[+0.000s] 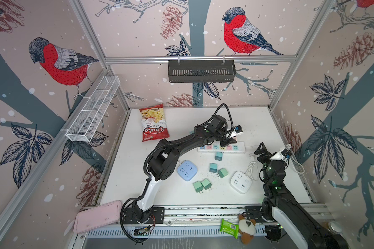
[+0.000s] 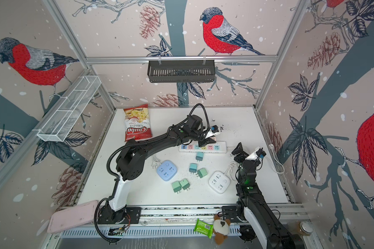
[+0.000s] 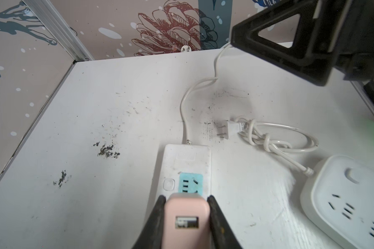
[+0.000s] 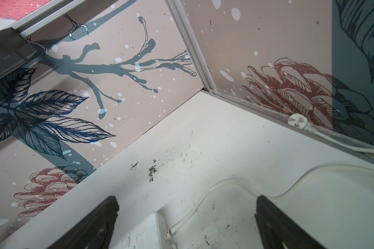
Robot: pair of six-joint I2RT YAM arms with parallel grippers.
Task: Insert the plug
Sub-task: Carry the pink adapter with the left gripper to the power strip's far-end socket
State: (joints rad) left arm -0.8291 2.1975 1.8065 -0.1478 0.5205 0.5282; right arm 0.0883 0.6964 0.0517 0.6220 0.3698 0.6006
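Observation:
My left gripper (image 3: 186, 199) is shut on a pink plug (image 3: 186, 215) whose USB port faces the wrist camera. The plug stands over the white power strip (image 3: 187, 157), right beside the light blue socket (image 3: 190, 183) at the strip's corded end. Its prongs are hidden, so I cannot tell whether they are in a socket. In both top views this gripper (image 1: 231, 140) (image 2: 208, 141) sits over the right part of the strip (image 1: 221, 147) (image 2: 203, 147). My right gripper (image 4: 186, 198) (image 1: 259, 149) is open with nothing between its jaws, hovering just right of the strip's end.
Several green plugs (image 1: 213, 168) lie in front of the strip, between a blue cube socket (image 1: 187, 170) and a white cube socket (image 1: 241, 181). A coiled white cord (image 3: 268, 138) lies by the right arm. A chips bag (image 1: 153, 122) lies at the back left.

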